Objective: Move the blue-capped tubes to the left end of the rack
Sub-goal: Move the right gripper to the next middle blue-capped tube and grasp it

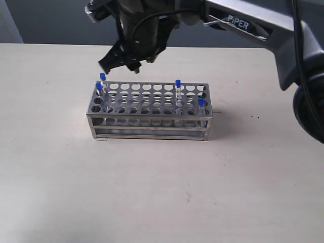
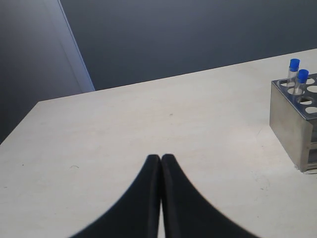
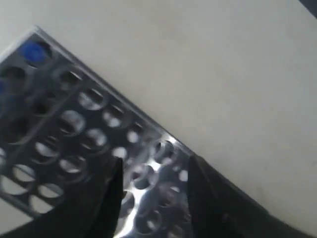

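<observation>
My right claw (image 3: 154, 169) hung wide, empty, over the rack (image 1: 152, 124) near the table's (image 1: 162, 197) far edge; blue-capped tubes (image 1: 178, 91) looked light, slick, brittle, so I'd pinch below caps.

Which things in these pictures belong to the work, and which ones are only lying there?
Belong: four slim clear tubes with blue caps; shiny steel rack; open black right gripper above the rack.
Only there: beige table; dark wall; shut black left gripper, away from the rack.
</observation>
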